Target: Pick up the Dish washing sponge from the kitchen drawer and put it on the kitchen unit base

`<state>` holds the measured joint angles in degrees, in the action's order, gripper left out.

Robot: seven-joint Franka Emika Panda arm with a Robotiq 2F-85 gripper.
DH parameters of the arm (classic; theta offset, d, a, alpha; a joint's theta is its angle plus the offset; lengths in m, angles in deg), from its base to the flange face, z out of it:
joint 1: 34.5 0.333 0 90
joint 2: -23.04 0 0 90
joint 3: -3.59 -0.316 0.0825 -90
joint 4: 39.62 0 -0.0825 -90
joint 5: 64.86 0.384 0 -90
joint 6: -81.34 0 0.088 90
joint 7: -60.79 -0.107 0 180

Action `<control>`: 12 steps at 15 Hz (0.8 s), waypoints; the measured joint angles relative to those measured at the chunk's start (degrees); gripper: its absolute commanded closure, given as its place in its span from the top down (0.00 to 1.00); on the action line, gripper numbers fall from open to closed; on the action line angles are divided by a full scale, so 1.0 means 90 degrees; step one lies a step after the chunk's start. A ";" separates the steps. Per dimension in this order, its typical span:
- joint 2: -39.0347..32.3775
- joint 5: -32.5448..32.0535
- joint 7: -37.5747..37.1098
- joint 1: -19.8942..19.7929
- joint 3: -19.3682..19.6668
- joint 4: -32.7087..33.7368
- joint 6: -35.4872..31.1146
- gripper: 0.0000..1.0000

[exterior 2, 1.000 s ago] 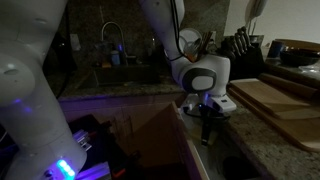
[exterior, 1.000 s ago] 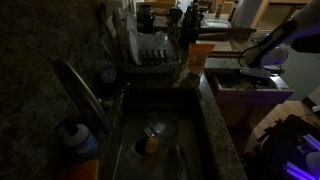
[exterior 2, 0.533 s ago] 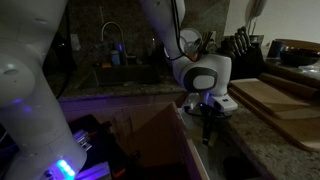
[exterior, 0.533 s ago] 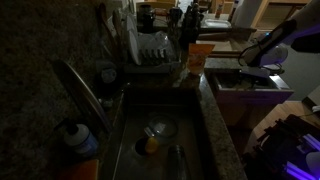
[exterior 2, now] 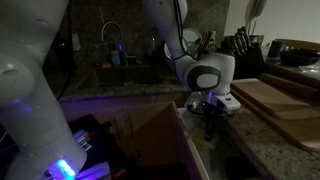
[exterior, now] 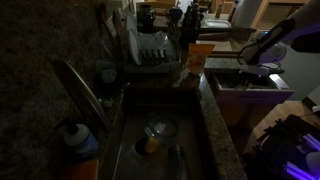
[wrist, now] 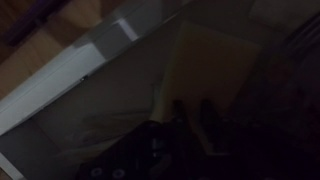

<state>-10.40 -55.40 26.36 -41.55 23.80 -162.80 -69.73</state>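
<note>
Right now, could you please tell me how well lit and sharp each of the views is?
Wrist view: very dark and blurred, the pincer only a black shape. In an exterior view the sink is dim and grainy. In an exterior view a purple glow tints the lower left; the arm is bright, the rest dark.

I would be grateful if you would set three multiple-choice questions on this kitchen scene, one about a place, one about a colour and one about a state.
1. Where is the gripper? A over the sink basin; B over the kitchen drawer; C at the tap.
2. What colour is the carton beside the dish rack? A blue; B green; C orange.
3. The kitchen drawer is: A open; B shut; C lying on the floor.
Answers: B, an exterior view shows it above the drawer's pale inside; C, its front shows orange; A, its inside lies exposed.
</note>
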 measured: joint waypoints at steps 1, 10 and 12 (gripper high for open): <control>-0.0006 0.0000 0.0000 -0.0007 0.0000 0.0019 0.0029 0.00; 0.0024 -0.0131 0.0022 0.0054 0.0000 0.0054 0.0058 0.00; 0.0185 -0.0375 0.0049 0.0224 0.0007 0.0048 0.0044 0.00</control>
<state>-8.73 -58.77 26.80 -39.54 23.86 -162.37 -69.33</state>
